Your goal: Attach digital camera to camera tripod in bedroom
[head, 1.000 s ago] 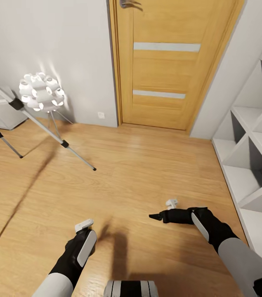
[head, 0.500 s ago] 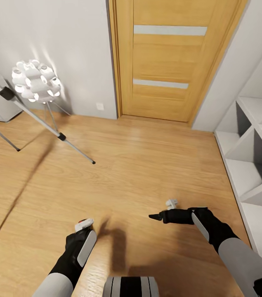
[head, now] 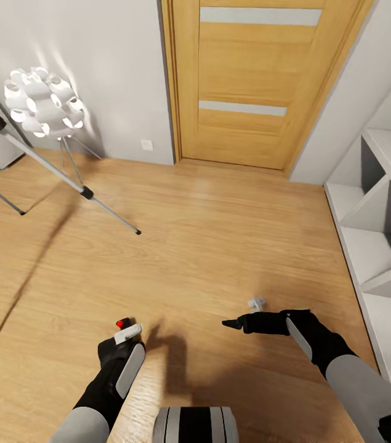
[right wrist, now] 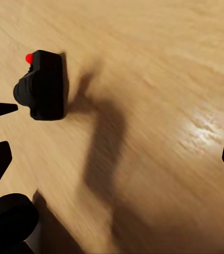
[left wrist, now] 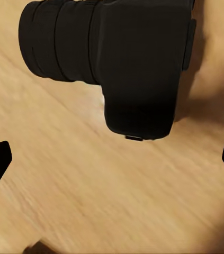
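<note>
Fingers of left gripper (left wrist: 112, 159) spread wide, empty, over digital camera (left wrist: 117, 58) lying on wood floor (head: 220, 234). Right gripper (head: 235, 322) hovers nearby, finger state unclear. Camera tripod (head: 47, 166) stands well apart, beside ball lamp (head: 40, 101), near door (head: 250, 86).

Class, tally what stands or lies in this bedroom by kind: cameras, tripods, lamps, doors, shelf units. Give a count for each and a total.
Digital camera: 1
Camera tripod: 1
White ball lamp: 1
Wooden door: 1
White shelf unit: 2
Total: 6

black digital camera (left wrist: 127, 58) with red dot, silver-legged camera tripod (head: 66, 178), honey-wood door (head: 250, 80), white ball lamp (head: 40, 101)
</note>
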